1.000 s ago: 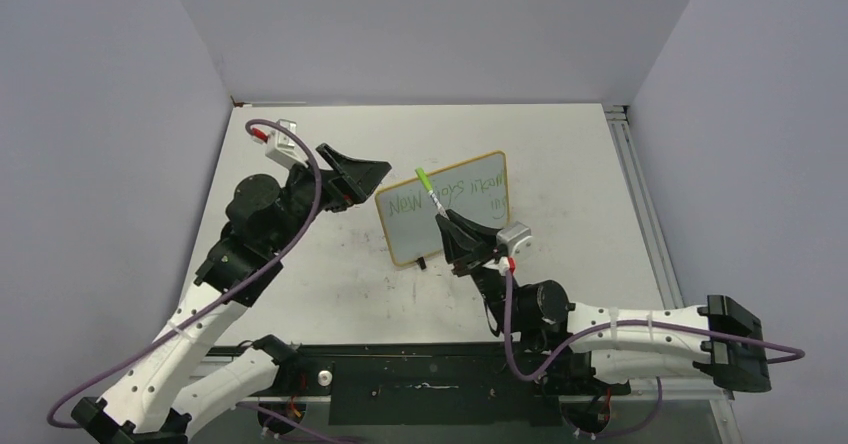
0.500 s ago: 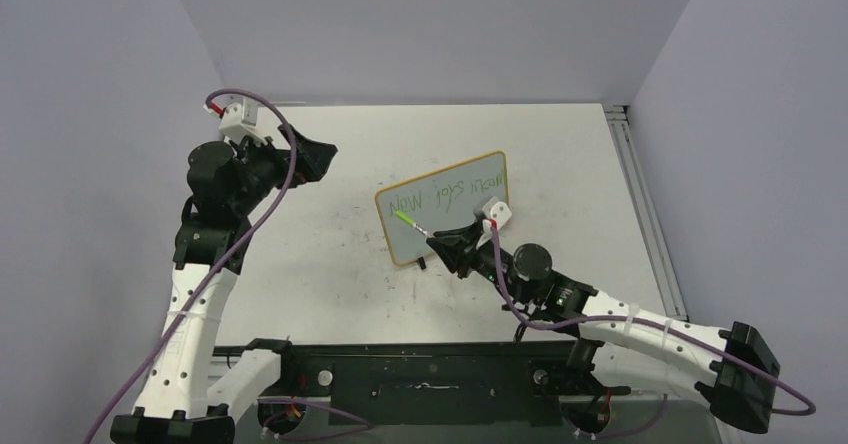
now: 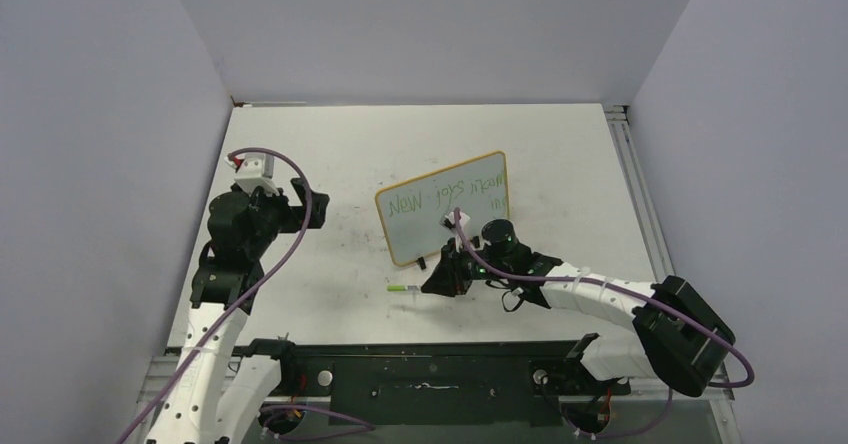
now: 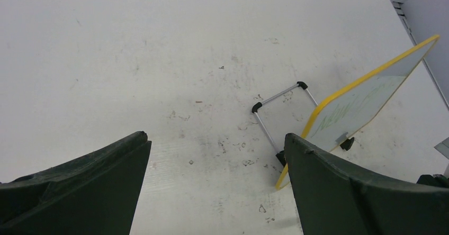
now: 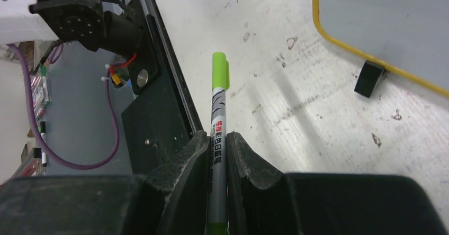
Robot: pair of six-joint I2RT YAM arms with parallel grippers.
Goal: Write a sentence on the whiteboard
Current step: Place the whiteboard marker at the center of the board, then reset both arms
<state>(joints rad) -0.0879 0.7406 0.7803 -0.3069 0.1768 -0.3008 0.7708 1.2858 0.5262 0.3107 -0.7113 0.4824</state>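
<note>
Near whiteboard (image 3: pixel 425 236), right pincer (image 5: pixel 217 138) clenched on green marker (image 5: pixel 220 79), left pincer (image 4: pixel 217 139) spread wide and empty

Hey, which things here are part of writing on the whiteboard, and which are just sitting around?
For the job: whiteboard, green sentence on it, green marker, right gripper shut on the marker.
Just there: left gripper, open and empty; purple cables; black base rail.

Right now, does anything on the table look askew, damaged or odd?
The whiteboard stands slanted on the table, and its green sentence runs out of room, with a short second line squeezed at the right end. Nothing looks spilled or broken.
</note>
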